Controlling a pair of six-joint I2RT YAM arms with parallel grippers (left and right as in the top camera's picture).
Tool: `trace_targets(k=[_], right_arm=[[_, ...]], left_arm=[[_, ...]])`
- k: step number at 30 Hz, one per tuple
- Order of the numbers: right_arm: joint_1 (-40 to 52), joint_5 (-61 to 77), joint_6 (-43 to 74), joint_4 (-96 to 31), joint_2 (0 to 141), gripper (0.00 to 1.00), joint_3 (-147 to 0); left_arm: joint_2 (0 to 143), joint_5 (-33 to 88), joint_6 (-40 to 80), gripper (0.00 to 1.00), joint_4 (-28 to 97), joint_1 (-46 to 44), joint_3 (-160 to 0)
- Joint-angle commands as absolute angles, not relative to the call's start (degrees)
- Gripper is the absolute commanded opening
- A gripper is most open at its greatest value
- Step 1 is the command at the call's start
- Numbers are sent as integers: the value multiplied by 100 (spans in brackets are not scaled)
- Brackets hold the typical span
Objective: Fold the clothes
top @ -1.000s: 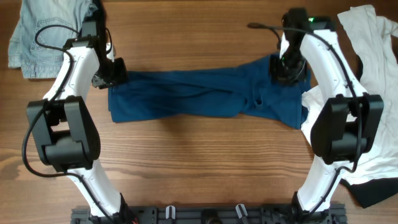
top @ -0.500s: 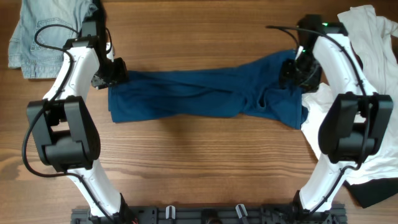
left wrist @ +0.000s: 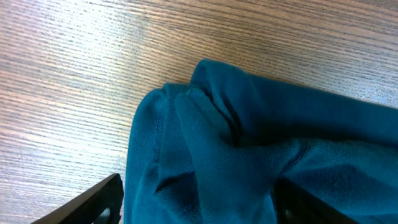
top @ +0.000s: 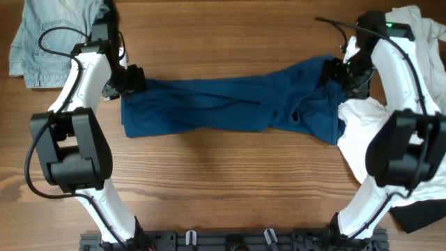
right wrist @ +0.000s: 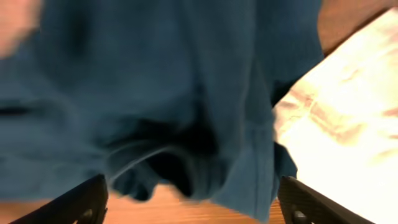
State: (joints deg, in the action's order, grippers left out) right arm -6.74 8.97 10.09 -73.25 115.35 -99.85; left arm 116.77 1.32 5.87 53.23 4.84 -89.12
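The right claw [top: 339, 72], open above the blue T-shirt's [top: 230, 104] corner, had drawn outward toward the white shirt [top: 411, 35], with the cloth stretched across the wooden surface [top: 223, 188]. The left claw [top: 131, 80] rested open on the opposite end. Probably straightening before folding.

The large dark blue short-sleeved T-shirt [top: 230, 108] lies stretched crosswise on the wooden table [top: 223, 188], spanning from the left arm to the right arm. The left gripper [top: 132, 80] sits at the shirt's far left corner, on a bunched fold of cloth [left wrist: 211, 137]. The right gripper [top: 338, 73] sits at the far right corner, above the cloth [right wrist: 186, 93]. The pale denim piece [top: 49, 38] lies at the far left corner of the table, behind the left arm, apart from the T-shirt. The white shirt [top: 418, 104] lies along the right side, its edge touching the T-shirt's right end. The black garment [top: 421, 216] lies at the near right, partly under the white shirt.
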Motion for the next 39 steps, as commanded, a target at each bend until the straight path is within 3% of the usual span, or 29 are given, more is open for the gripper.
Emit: trace_targets(k=[1, 7, 11, 22, 27, 29, 31, 32, 33, 34, 39], right_arm=[[-657, 1253, 718, -7312, 10827, 95, -10245], [-655, 1361, 561, -7251, 10728, 98, -10237], [-620, 1424, 445, -7210, 10728, 98, -10237], [-589, 1424, 421, -7076, 10731, 98, -10237], [-578, 1424, 425, -7096, 10731, 98, -10230], [-578, 1424, 425, -7105, 10731, 98, -10228], [-578, 1424, 432, -7102, 10731, 98, -10226], [-580, 1424, 449, -7100, 10731, 98, -10226], [-578, 1424, 449, -7096, 10731, 98, -10226], [-578, 1426, 454, -7094, 10731, 98, -10226], [-491, 1570, 497, -7004, 10742, 91, -10182]], left_arm=[[11638, 75, 250, 78, 5310, 504, -8892], [11653, 95, -134, 89, 5323, 600, -8886], [11734, 106, -207, 89, 5485, 786, -8783], [11734, 958, -808, 86, 4939, 1050, -7992], [11736, 1608, -1009, 78, 4239, 1035, -7439], [11736, 1603, -1011, 69, 4049, 1035, -7244], [11736, 1601, -1009, 49, 3879, 1044, -7035], [11736, 1603, -1002, 27, 3833, 1061, -6971], [11736, 1603, -985, 11, 3830, 1068, -6969], [11734, 1603, -978, 4, 3822, 1079, -6969], [11603, 1439, -600, 4, 3962, 1177, -7205]])
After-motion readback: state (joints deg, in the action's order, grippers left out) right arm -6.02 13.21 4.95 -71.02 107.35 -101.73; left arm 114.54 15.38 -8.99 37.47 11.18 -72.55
